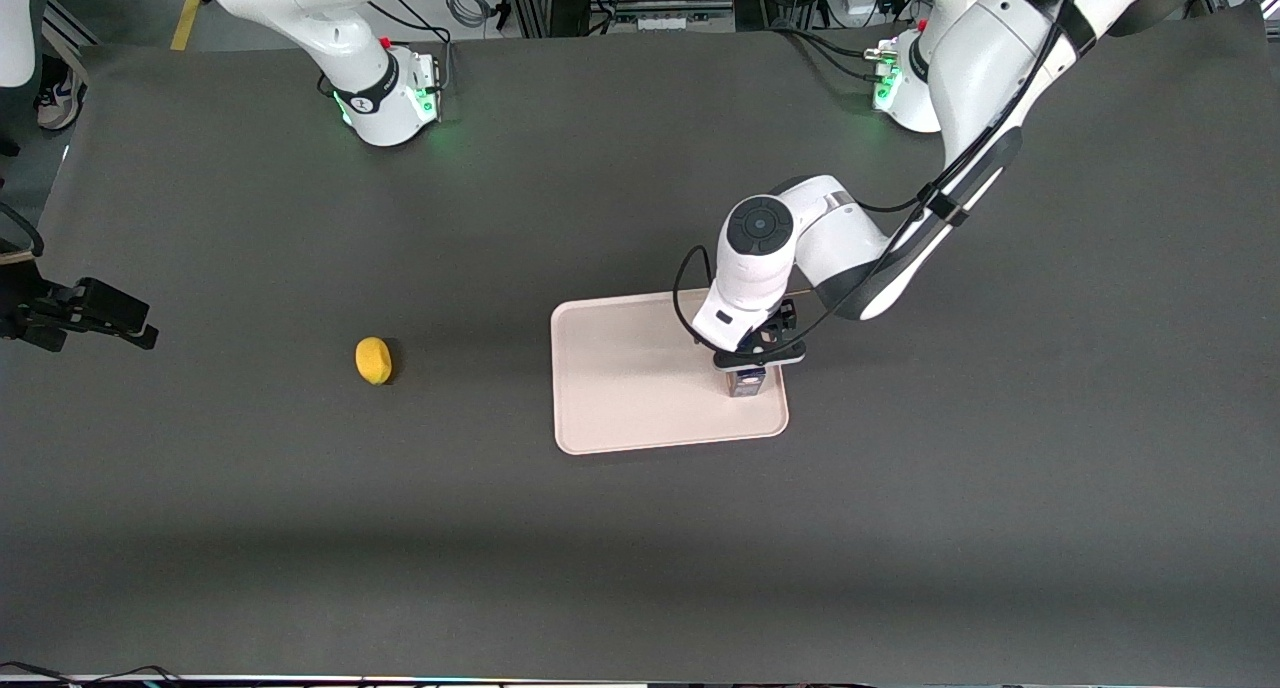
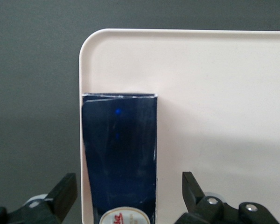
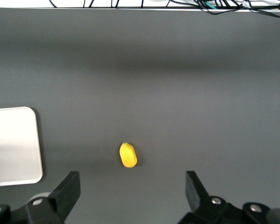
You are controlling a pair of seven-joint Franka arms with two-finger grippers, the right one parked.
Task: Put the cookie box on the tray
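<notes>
The cookie box [image 2: 120, 156] lies flat on the tray [image 2: 214, 102], pressed along the tray's rim near one rounded corner, its long side running parallel to that edge. Its dark navy face points up at my wrist camera, and a sliver of the white round logo shows at the end nearest my fingers. My gripper [image 2: 129, 193] hangs straight above that end of the box, and my two fingers [image 2: 192, 189] are spread wide, one on each side of the box, neither one touching the cardboard. Clear gaps show between each fingertip and the box's long edges, so nothing is pinched.

From the front camera, my gripper [image 1: 752, 360] sits over the edge of the tray [image 1: 640, 388] that faces the working arm's end of the table, and only a small piece of the cookie box [image 1: 747, 383] peeks out below it, inside the rim.

Counting: one cookie box, one tray, and one small yellow lump [image 1: 373, 359]. The yellow lump rests on the dark table [image 1: 300, 528], well apart from the tray, toward the parked arm's end. It is about as near to the front camera as the tray's middle. The parked arm's wrist camera also shows the same yellow lump [image 3: 128, 155] alone on the mat, near one rounded corner of the tray [image 3: 14, 144].
</notes>
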